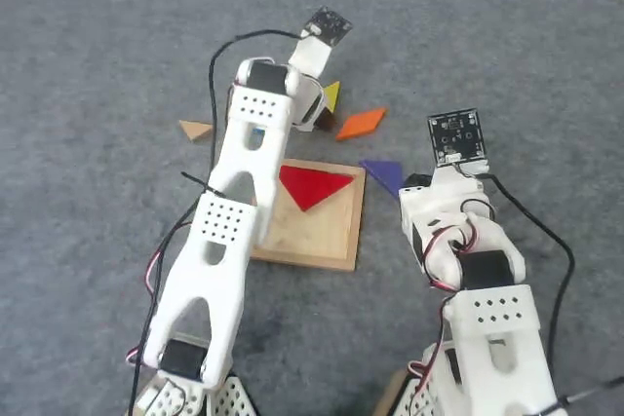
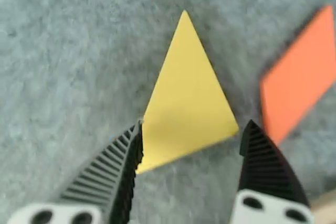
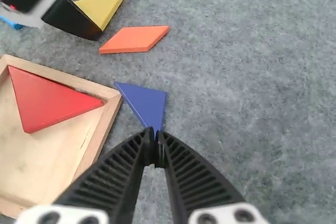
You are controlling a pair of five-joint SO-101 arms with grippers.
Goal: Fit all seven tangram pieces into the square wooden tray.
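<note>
The left gripper (image 2: 194,129) hangs low over the yellow triangle (image 2: 184,93) with its fingers spread wide. One ribbed finger sits at each end of the triangle's nearest edge, the apex points away from the tips, and nothing is gripped. The orange parallelogram (image 2: 299,87) lies just beyond the outer side of one finger, apart from the yellow piece. The right gripper (image 3: 156,137) is clenched on nothing. Its tips appear at a corner of the blue triangle (image 3: 144,103), which lies directly ahead of them on the grey carpet (image 3: 252,77), beside the rim of the tray (image 3: 103,132); whether they touch it I cannot tell. Past that rim the red triangle (image 3: 44,100) lies flat inside the tray. The likely trouble, as I judge it, is the yellow piece's shape. It is thin and its sides slant, so closing fingers could slide along them and squirt it forward, or ride up over it. The finger nearest the orange parallelogram could also drag that piece if the gripper drifts outward. Whether an advance by the right gripper's tips would push the blue triangle or pass above it depends on their height, which I cannot judge. No brand, label or readable writing appears on the pieces or the tray.
</note>
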